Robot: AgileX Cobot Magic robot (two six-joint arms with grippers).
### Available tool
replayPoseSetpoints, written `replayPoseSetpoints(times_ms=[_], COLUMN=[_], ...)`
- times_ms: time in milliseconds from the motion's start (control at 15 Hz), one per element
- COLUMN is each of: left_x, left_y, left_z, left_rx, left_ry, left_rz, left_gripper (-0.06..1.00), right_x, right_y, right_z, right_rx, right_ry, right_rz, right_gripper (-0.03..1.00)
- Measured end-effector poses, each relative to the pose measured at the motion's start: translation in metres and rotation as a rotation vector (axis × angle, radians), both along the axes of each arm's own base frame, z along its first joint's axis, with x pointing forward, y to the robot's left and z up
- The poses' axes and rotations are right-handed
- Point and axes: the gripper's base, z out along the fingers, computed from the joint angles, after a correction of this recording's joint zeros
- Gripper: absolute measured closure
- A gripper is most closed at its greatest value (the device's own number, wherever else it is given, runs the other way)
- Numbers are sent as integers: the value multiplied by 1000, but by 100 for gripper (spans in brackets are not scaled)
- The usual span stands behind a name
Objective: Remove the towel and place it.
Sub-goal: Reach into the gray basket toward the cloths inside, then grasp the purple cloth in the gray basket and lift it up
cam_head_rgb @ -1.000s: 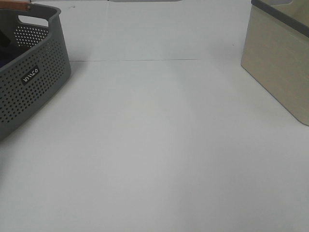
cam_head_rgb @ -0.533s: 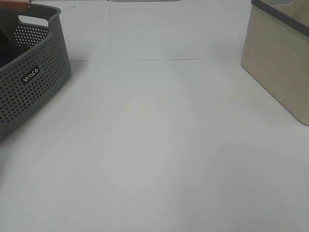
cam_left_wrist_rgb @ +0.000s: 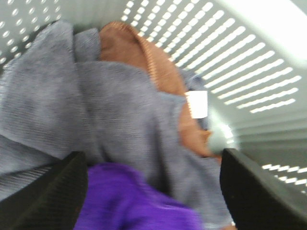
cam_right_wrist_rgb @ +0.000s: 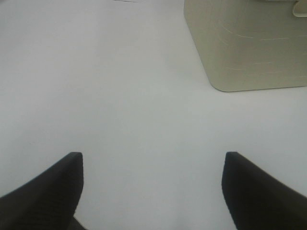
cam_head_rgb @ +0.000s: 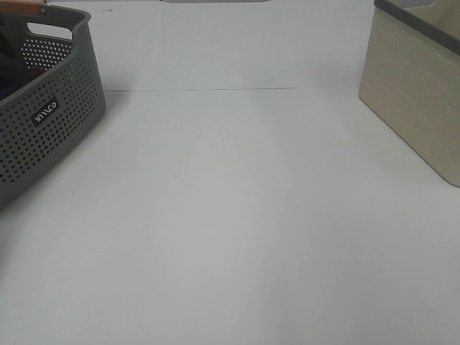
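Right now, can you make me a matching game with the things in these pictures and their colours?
Things:
1. towel
2. basket
3. box
4. table

Colours:
A. white
B. grey
C. purple
D. beige

Pairs: 1-C, 2-B, 3-D, 4-A
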Motion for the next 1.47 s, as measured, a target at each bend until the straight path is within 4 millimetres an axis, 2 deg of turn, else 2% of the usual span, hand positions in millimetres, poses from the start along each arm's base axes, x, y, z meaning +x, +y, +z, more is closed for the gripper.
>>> replayPoseSetpoints(times_ms=[133,267,667,1067,1133,1267,1400,1467], left_x=[-2,-2,-3,-2,-1,0,1,2], left_y=[-14,-21,-14,-9,-8,-7,-7,-7], left_z=[18,23,13,0,-10,-15,-15,-15], left_rx=[-42,-82,-119,-92,-91,-91,-91,-88], left_ry=[-5,23,103,143,162,168,158,153], left_rz=[52,103,278,338,344,348,351,347], left_gripper=[24,24,24,24,27,33,49,61], right_x=[0,0,0,0,0,0,0,0], right_y=[0,0,0,0,0,0,0,0], right_z=[0,0,0,0,0,0,0,0], right_rx=[0,0,1,1,1,1,1,1], right_ry=[0,0,0,0,0,0,0,0], right_rz=[0,0,-1,-1,-1,-1,-1,-1], right_gripper=[26,26,26,26,26,26,26,26])
